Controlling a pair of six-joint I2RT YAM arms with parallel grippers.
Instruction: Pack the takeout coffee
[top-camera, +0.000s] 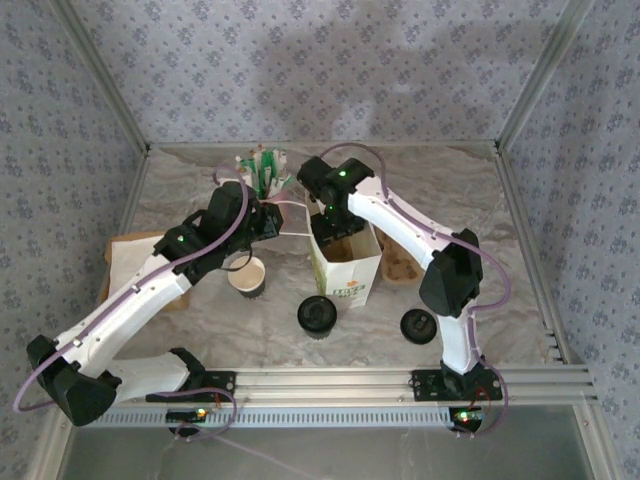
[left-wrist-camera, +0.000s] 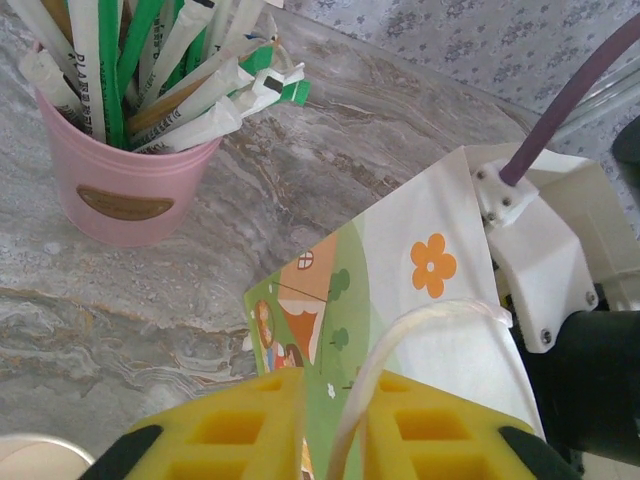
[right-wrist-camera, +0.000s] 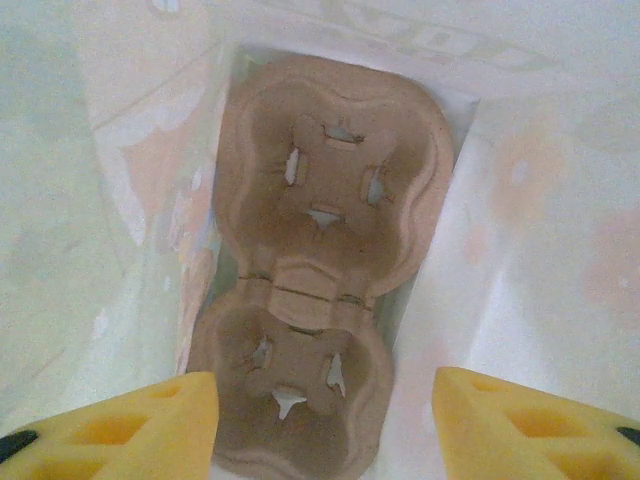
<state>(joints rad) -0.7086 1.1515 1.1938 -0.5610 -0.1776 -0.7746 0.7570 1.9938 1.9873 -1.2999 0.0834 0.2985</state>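
White bag (top-camera: 352, 272) loading: right gripper (right-wrist-camera: 325, 400) jaws open over the carrier (right-wrist-camera: 320, 250), left gripper (left-wrist-camera: 335, 400) hold on the handle (left-wrist-camera: 420, 325) unclear; next probably means grasping the takeout coffee (top-camera: 318, 316).

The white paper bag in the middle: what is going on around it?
Two robot arms work at the white paper bag. The left gripper has its white cord handle between its fingers; pinched or not, I cannot tell. The right gripper hangs open in the bag's mouth, above an empty brown pulp cup carrier. The dark paper coffee cup with the black lid stands outside, on the near side of the bag, not yet packed.
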